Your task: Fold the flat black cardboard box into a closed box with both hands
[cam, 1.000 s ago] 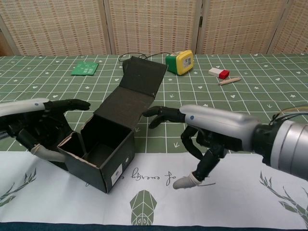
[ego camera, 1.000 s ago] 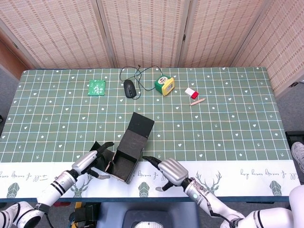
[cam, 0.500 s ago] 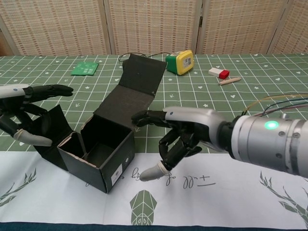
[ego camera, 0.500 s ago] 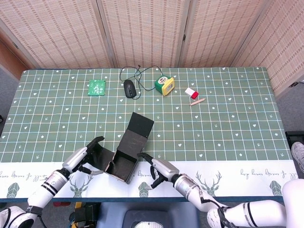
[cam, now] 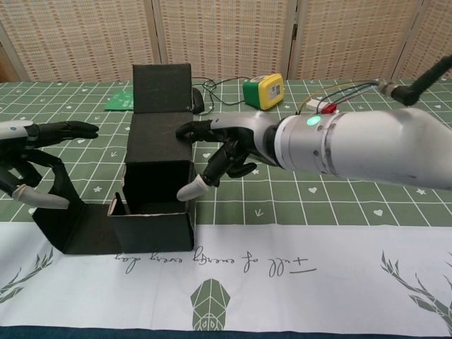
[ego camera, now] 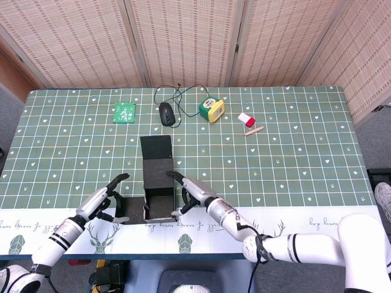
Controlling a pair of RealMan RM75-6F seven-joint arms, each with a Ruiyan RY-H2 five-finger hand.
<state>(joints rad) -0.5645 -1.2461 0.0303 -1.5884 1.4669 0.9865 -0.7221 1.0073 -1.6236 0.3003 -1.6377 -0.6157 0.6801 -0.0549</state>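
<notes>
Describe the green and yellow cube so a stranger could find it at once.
Look at the far side of the table, near the middle of that edge. Just right of the black computer mouse and its looped cable sits the cube, with a small red and white block further right. It alone has a green left side and a yellow right side.

The right hand (cam: 229,152) had black fingers (cam: 192,189) with a pale grey thumb tip and a silver metal back. Its forearm was a smooth silver-white cylinder bearing a small green light, with thin coloured cables near the elbow. The left hand (cam: 32,159) matched it: black fingers, pale thumb tip, white-and-black banded wrist.
</notes>
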